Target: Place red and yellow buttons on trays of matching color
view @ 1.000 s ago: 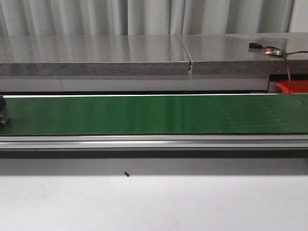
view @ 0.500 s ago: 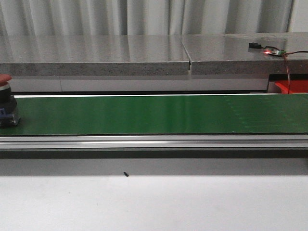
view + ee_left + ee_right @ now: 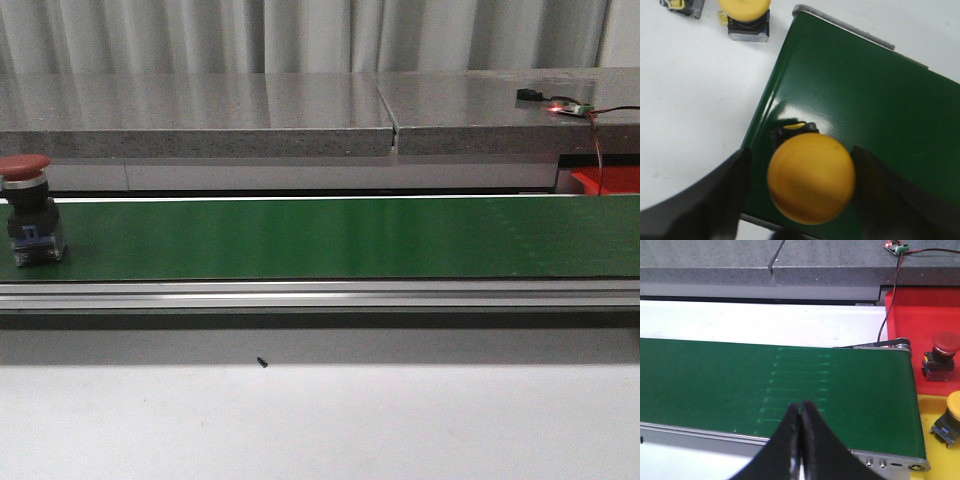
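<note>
A red button [image 3: 27, 208] stands upright on the green belt [image 3: 330, 235] at its far left. In the left wrist view a yellow button [image 3: 811, 178] sits on the belt's end between the fingers of my left gripper [image 3: 801, 151]. That gripper is open, with a gap showing on one side of the cap. My right gripper [image 3: 800, 406] is shut and empty over the belt's near edge. Past the belt's right end, a red tray [image 3: 920, 315] holds a red button [image 3: 944, 354] and a yellow tray [image 3: 935, 460] holds a yellow button [image 3: 953, 416].
Two more yellow buttons [image 3: 745, 17] [image 3: 683, 5] stand on the white table beside the belt's end. A grey stone ledge [image 3: 200, 115] runs behind the belt, carrying a small lit circuit board [image 3: 565, 106] with wires. A corner of the red tray [image 3: 608, 181] shows at the far right.
The red button has ridden in from the left edge of the front view and moved right along the belt.
</note>
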`<state>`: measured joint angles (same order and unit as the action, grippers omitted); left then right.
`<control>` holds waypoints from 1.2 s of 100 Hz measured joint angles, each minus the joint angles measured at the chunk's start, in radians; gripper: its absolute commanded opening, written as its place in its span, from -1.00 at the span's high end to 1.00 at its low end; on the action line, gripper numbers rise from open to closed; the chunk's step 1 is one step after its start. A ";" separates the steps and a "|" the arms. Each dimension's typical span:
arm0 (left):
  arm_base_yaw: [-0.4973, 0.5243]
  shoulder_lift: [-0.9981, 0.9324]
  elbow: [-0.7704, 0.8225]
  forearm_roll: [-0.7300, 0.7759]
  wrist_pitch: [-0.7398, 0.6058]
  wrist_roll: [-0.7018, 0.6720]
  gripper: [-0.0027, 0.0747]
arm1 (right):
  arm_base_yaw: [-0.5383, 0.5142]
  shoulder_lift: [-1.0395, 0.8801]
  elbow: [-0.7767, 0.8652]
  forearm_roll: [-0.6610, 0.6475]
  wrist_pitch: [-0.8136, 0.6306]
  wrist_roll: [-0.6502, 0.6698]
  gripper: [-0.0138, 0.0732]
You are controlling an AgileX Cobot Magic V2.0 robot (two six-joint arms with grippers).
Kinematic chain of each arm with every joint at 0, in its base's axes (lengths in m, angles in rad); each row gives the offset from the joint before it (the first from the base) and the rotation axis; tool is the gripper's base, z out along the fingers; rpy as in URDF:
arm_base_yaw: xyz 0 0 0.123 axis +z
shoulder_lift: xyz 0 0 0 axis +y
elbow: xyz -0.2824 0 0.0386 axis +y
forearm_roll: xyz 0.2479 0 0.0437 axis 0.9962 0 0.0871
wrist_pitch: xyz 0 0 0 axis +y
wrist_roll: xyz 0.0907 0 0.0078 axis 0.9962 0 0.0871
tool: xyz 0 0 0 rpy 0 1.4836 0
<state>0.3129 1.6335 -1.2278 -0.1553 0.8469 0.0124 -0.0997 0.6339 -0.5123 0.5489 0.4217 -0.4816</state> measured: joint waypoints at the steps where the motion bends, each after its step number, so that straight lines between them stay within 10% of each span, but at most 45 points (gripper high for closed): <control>1: 0.000 0.000 0.000 0.000 0.000 0.000 -0.58 | 0.000 0.000 0.000 0.000 0.000 0.000 0.84; 38: -0.011 -0.077 0.000 -0.032 -0.005 0.094 -0.52 | 0.000 0.000 0.000 0.000 0.000 0.000 0.84; 65: -0.129 -0.201 0.007 -0.047 -0.005 0.168 0.99 | 0.000 0.000 0.000 0.000 0.000 0.000 0.84; 120: -0.295 -0.541 0.277 0.001 -0.061 0.183 0.98 | 0.000 0.009 0.000 0.040 0.000 0.000 0.84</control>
<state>0.0184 1.0923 -0.9505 -0.1540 0.7860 0.1949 -0.0997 0.6424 -0.5123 0.5889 0.4217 -0.4816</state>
